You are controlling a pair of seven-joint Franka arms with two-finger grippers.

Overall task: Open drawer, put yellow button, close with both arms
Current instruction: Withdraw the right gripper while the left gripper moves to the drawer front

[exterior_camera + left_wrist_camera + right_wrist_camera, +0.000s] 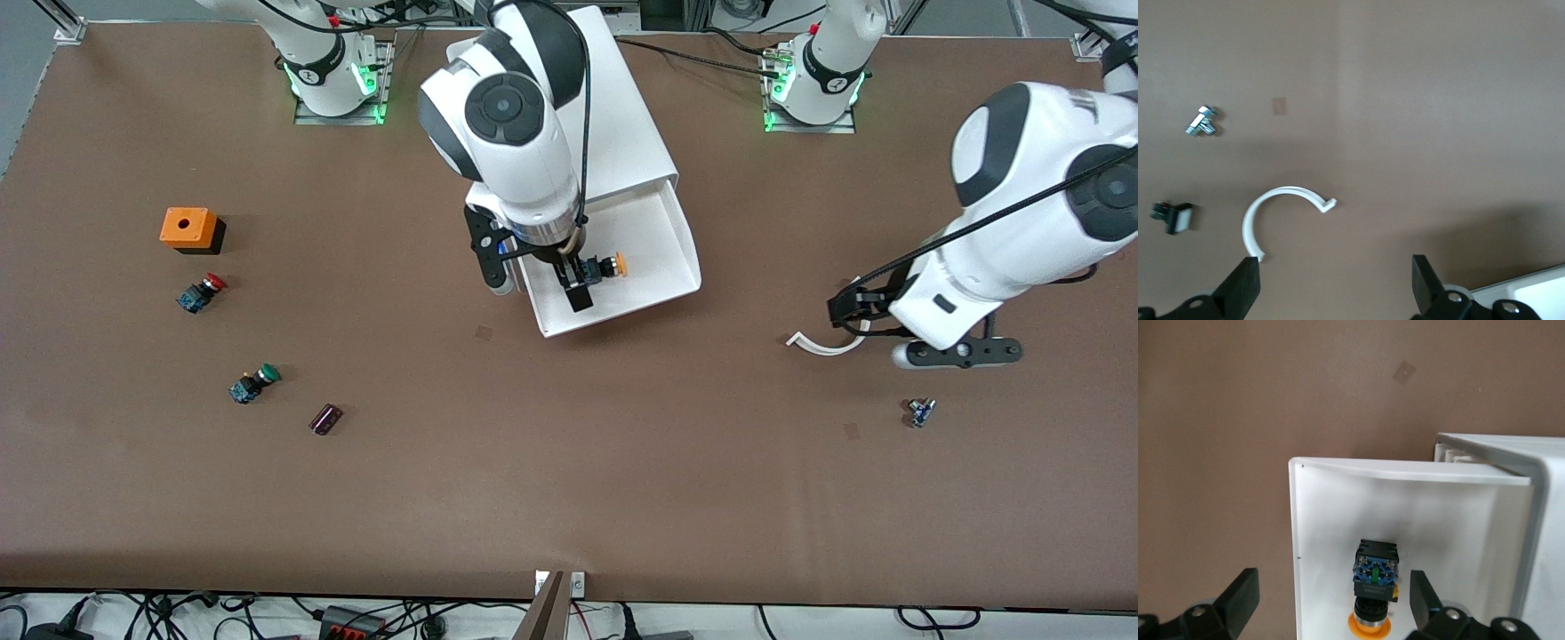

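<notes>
Yellow button (1372, 590) lay in the open drawer (685, 249), right end effector (542, 283) open over it, left end effector (1331, 293) open, empty; closing looked next.

The white top drawer (677, 233) stands pulled open; the yellow button (608, 267) lies on its side inside it

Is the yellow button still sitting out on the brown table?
No, the yellow button lies inside the open white drawer, under the right gripper.

Yellow button (612, 266) in open drawer (662, 253); right pincer (542, 289) above, seemingly spread.
</notes>
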